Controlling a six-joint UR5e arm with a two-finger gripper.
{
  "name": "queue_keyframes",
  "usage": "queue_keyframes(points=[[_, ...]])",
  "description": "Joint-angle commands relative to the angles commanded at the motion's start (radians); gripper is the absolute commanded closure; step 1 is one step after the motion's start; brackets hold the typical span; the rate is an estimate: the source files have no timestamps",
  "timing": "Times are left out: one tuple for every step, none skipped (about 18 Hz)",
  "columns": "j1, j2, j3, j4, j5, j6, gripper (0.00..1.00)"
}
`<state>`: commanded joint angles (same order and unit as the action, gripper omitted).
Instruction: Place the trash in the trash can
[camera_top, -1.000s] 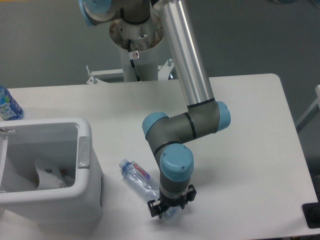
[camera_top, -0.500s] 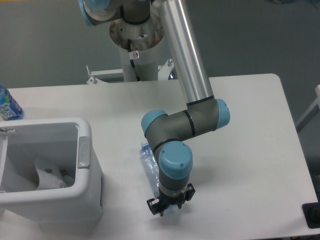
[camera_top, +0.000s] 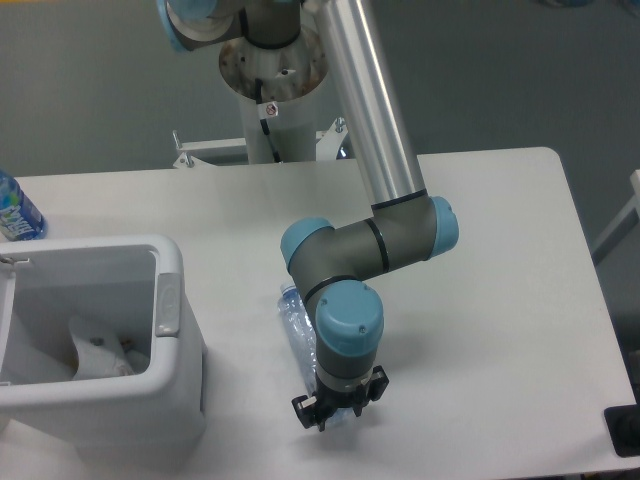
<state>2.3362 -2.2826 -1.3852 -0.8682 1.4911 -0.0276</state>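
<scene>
A slim clear plastic bottle (camera_top: 297, 335), part of the trash, hangs in my gripper (camera_top: 337, 412), which is shut on its lower end near the table's front edge. The bottle points up and to the left, its cap end near the wrist joint, and most of its lower part is hidden behind the wrist. The white trash can (camera_top: 175, 345) stands at the left front, a pale grey latch (camera_top: 168, 305) on its right wall. A crumpled white napkin (camera_top: 95, 352) lies inside it. The gripper is to the right of the can, apart from it.
A blue-labelled bottle (camera_top: 14, 212) stands at the far left edge behind the trash can. The arm's silver upper link (camera_top: 375, 110) slants down from the base column (camera_top: 272, 95) at the back. A dark object (camera_top: 624, 430) sits at the table's right front corner.
The bottle lay flat on the table a second ago; now it is lifted and swung up against the wrist. The wrist has shifted slightly left.
</scene>
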Motion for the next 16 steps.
queue_keyframes(points=[[0.003, 0.005, 0.000, 0.000, 0.000, 0.002, 0.46], [0.005, 0.009, 0.002, 0.000, 0.000, 0.002, 0.48], [0.008, 0.012, 0.005, 0.000, 0.000, 0.002, 0.49], [0.012, 0.017, 0.008, 0.000, 0.000, 0.002, 0.49], [0.018, 0.024, 0.008, 0.002, 0.000, 0.002, 0.49], [0.023, 0.031, 0.011, 0.002, 0.000, 0.003, 0.49], [0.026, 0.046, 0.018, 0.002, 0.000, 0.002, 0.49], [0.041, 0.060, 0.032, 0.002, -0.002, 0.000, 0.49], [0.067, 0.080, 0.054, 0.003, -0.005, -0.003, 0.49], [0.089, 0.100, 0.081, 0.017, -0.024, -0.008, 0.49], [0.107, 0.116, 0.110, 0.028, -0.067, -0.012, 0.49], [0.129, 0.135, 0.133, 0.032, -0.115, -0.020, 0.49], [0.146, 0.152, 0.153, 0.035, -0.144, -0.031, 0.49], [0.150, 0.169, 0.170, 0.035, -0.155, -0.034, 0.49], [0.152, 0.187, 0.186, 0.035, -0.155, -0.035, 0.49], [0.152, 0.205, 0.202, 0.035, -0.156, -0.035, 0.49]])
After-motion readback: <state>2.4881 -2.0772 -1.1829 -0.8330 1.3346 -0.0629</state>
